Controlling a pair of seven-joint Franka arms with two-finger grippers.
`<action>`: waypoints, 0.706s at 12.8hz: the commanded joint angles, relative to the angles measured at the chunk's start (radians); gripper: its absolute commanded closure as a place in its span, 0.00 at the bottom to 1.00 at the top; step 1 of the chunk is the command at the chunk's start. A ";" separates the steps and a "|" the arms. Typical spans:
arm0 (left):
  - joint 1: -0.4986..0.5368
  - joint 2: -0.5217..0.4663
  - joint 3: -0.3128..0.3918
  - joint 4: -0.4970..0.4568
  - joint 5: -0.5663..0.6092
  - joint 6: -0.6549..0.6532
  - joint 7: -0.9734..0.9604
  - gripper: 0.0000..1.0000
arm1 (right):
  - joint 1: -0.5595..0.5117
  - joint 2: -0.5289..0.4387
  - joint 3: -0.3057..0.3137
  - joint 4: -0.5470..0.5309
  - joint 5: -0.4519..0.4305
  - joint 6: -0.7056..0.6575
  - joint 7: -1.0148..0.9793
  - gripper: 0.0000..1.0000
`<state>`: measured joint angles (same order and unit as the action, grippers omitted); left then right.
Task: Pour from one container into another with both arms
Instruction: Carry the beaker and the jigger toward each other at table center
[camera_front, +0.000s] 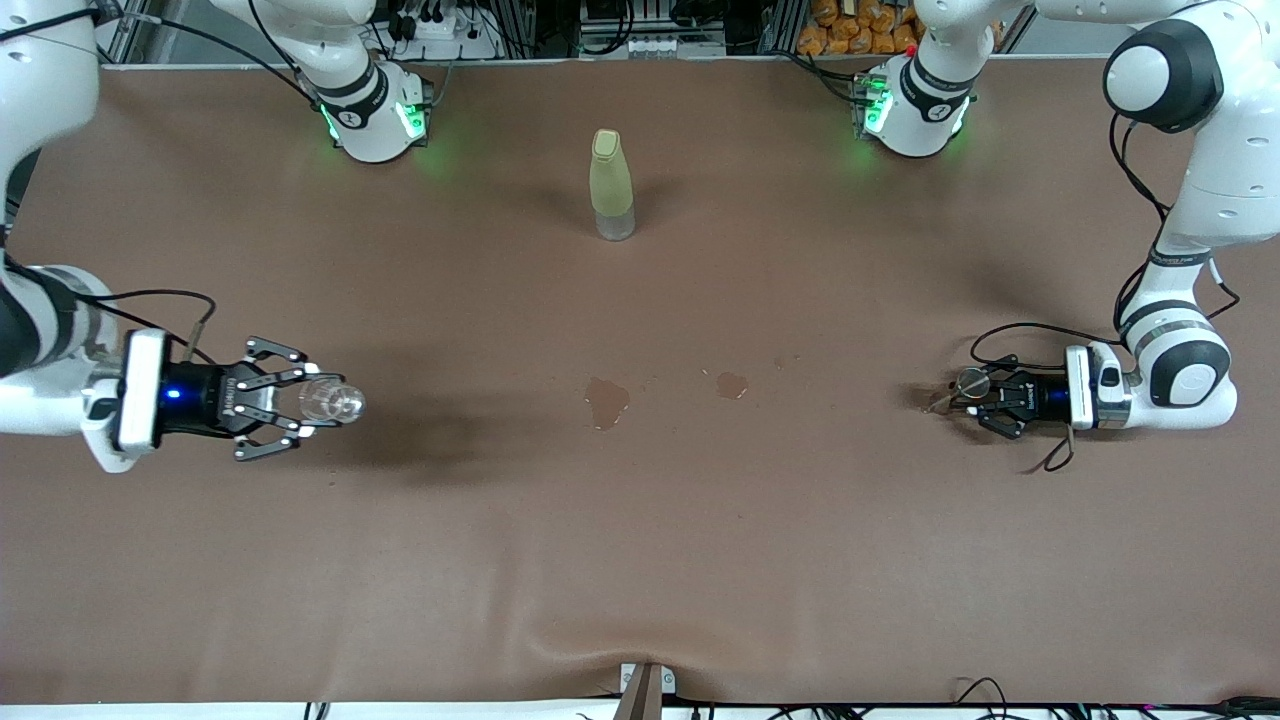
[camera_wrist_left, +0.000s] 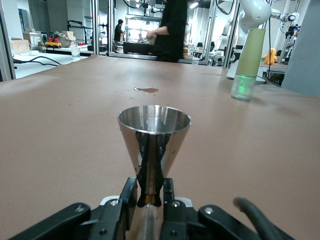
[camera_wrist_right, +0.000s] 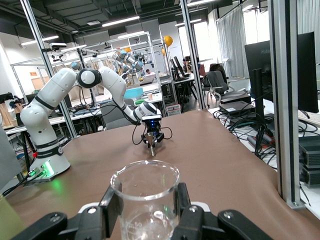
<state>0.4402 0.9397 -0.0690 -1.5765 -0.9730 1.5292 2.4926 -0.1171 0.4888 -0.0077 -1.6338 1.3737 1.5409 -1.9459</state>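
So both arms are already loaded up. The right hand is clamped around a clear glass beaker, held upright over the right arm's end of the table, and it looks empty or close to it from the right wrist view. The left hand is pinched on the lower half of a steel jigger, sitting low at the left arm's end of the table, its open cone facing up.

Handling-wise, my guess: the beaker is light but slick and breakable, so gripping mid-wall like it does now seems right, firm but not crushing. The jigger is stiff metal, light, tapered and shiny, so it could slip or twist in the fingers when tilted. Holding it at the narrow waist is probably the safest spot.

There's also a capped yellow-green bottle standing untouched mid-table, near the bases, and a couple of wet spill patches between the two hands.
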 joint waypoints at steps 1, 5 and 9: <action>0.002 -0.001 0.002 0.004 -0.024 -0.003 0.034 0.83 | 0.014 -0.035 -0.009 -0.043 0.038 0.022 0.010 0.71; 0.000 -0.010 0.003 0.007 -0.016 0.008 0.043 1.00 | 0.025 -0.035 -0.009 -0.064 0.039 0.038 -0.004 0.71; -0.026 -0.070 -0.031 0.013 -0.010 0.009 0.043 1.00 | 0.025 -0.038 -0.008 -0.064 0.039 0.030 -0.002 0.71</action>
<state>0.4377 0.9316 -0.0846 -1.5505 -0.9770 1.5337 2.5261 -0.1035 0.4884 -0.0081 -1.6628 1.3871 1.5628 -1.9478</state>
